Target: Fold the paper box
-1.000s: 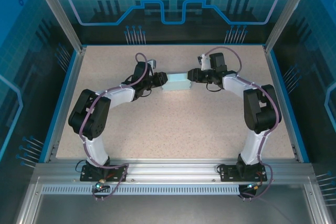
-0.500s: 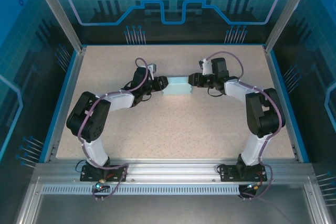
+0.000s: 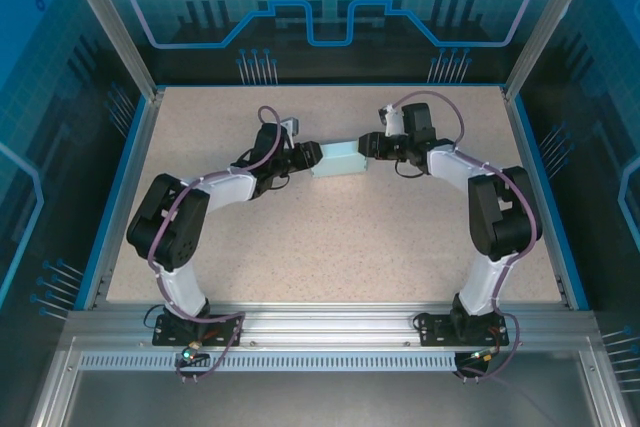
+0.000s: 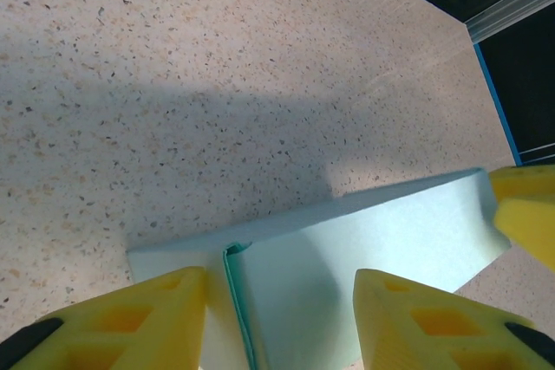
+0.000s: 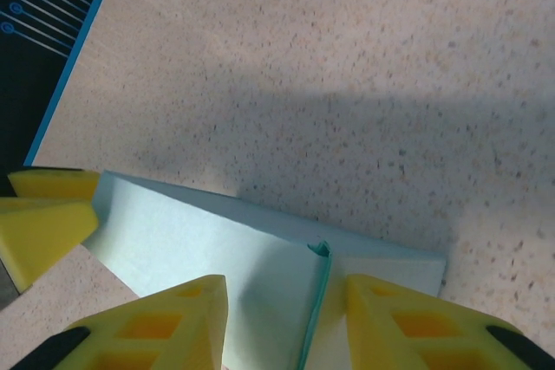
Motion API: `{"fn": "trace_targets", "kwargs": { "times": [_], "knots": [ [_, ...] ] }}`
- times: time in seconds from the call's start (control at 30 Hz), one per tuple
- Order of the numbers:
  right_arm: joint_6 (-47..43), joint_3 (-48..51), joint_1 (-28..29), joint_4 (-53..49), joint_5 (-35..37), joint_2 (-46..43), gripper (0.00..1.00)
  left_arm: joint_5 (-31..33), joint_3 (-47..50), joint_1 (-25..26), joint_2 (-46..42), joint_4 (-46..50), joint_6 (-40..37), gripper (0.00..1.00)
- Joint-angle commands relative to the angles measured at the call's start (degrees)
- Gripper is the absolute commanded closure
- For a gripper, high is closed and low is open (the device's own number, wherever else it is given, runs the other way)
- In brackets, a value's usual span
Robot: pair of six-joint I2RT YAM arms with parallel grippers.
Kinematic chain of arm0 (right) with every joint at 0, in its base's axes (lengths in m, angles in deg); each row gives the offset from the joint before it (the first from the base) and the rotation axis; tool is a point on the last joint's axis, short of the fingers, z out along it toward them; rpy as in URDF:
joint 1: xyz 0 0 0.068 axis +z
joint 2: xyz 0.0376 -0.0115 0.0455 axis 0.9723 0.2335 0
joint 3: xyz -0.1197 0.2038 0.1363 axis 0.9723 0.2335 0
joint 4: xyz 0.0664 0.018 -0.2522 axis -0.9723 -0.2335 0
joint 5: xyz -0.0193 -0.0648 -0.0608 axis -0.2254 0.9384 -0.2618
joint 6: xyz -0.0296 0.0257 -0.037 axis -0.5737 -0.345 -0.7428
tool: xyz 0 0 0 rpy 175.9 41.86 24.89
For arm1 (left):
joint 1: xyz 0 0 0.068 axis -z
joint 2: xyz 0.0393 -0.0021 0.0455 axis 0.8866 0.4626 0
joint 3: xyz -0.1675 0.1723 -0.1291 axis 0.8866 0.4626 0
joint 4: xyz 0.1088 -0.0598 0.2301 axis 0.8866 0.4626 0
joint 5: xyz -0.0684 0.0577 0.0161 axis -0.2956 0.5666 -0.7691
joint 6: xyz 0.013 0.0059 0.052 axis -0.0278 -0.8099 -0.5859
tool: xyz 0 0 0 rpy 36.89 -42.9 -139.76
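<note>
The paper box (image 3: pixel 338 158) is a small light blue rectangular box held up above the speckled table at the back middle. My left gripper (image 3: pixel 312 154) is at its left end and my right gripper (image 3: pixel 366 145) at its right end. In the left wrist view the box (image 4: pixel 373 240) is held in my left gripper (image 4: pixel 279 288). The jaws are apart over a flap seam, holding the end of the box between them. The right wrist view shows the same for the box (image 5: pixel 199 249) and my right gripper (image 5: pixel 286 292). Each wrist view catches the other gripper's yellow fingers (image 4: pixel 529 214) (image 5: pixel 48 210) at the far end.
The table (image 3: pixel 300 247) has a blue rim (image 3: pixel 128 197) on the left, right and back. An aluminium rail (image 3: pixel 320 322) runs along the near edge at the arm bases. Slanted frame posts (image 3: pixel 110 22) rise at the back corners.
The box and both grippers shifted slightly toward me, then back again. Both pairs of jaws stand a little wider than before.
</note>
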Motion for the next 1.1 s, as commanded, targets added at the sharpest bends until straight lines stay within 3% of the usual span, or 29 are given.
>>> {"fn": "trace_targets", "kwargs": {
  "times": [0.0, 0.2, 0.63, 1.07],
  "knots": [
    [-0.9, -4.3, 1.5, -0.4, -5.6, 2.6, 0.60, -6.4, -4.9, 1.3, 1.3, -0.6, -1.4, 0.51],
    [-1.1, -7.6, 1.3, -0.4, -6.4, 5.8, 0.60, -6.8, -7.9, 0.9, 3.1, 0.6, -1.8, 0.51],
    [-4.2, -3.8, 1.4, 0.0, -7.3, 3.4, 0.59, -7.4, -7.1, 0.8, 2.6, -0.3, -2.8, 0.50],
    [-7.1, 2.2, 1.3, 1.3, -7.5, 0.3, 0.65, -8.5, -0.6, 0.9, -1.0, -2.5, -4.7, 0.61]
  ]
}}
